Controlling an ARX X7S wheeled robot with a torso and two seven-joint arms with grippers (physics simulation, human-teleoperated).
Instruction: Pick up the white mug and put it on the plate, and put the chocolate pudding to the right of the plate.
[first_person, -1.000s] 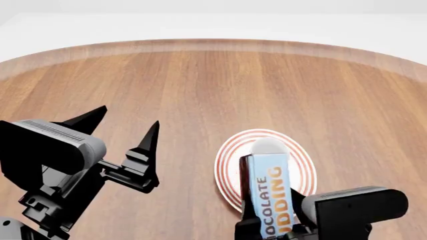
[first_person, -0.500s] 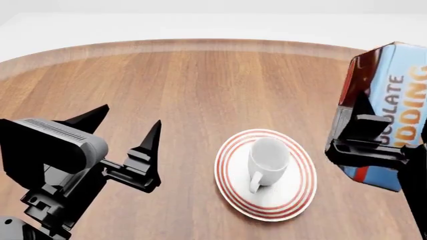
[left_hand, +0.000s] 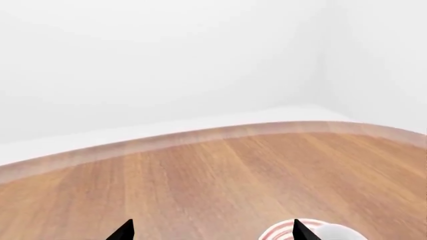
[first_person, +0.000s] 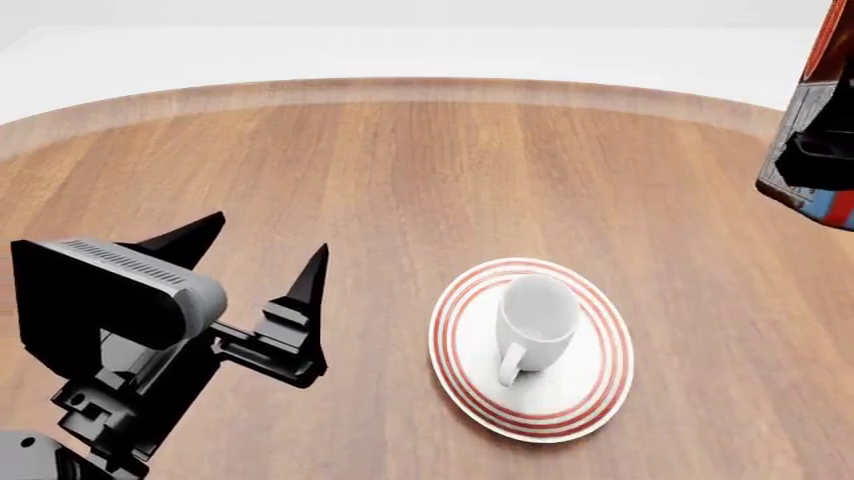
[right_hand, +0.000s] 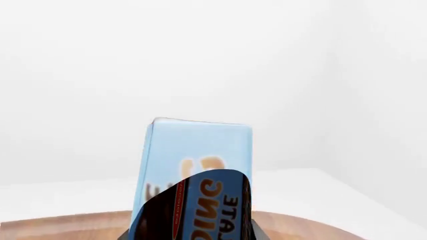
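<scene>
Mug on plate, pudding carton held aloft at the far right.

Nearest, the left gripper (first_person: 260, 275) hangs over the wooden table (first_person: 400, 170) at the left, its two black fingers spread wide and holding nothing. Right of it, the white mug (first_person: 534, 315) stands upright on the plate (first_person: 461, 385) with red rings, handle toward the near side. Farther off, at the right edge of the head view, the right gripper (first_person: 817, 150) clamps the chocolate pudding (right_hand: 197, 165) above the table; the wrist view shows its light blue side, where only the orange letters "ING" and "ATE" can be read.
</scene>
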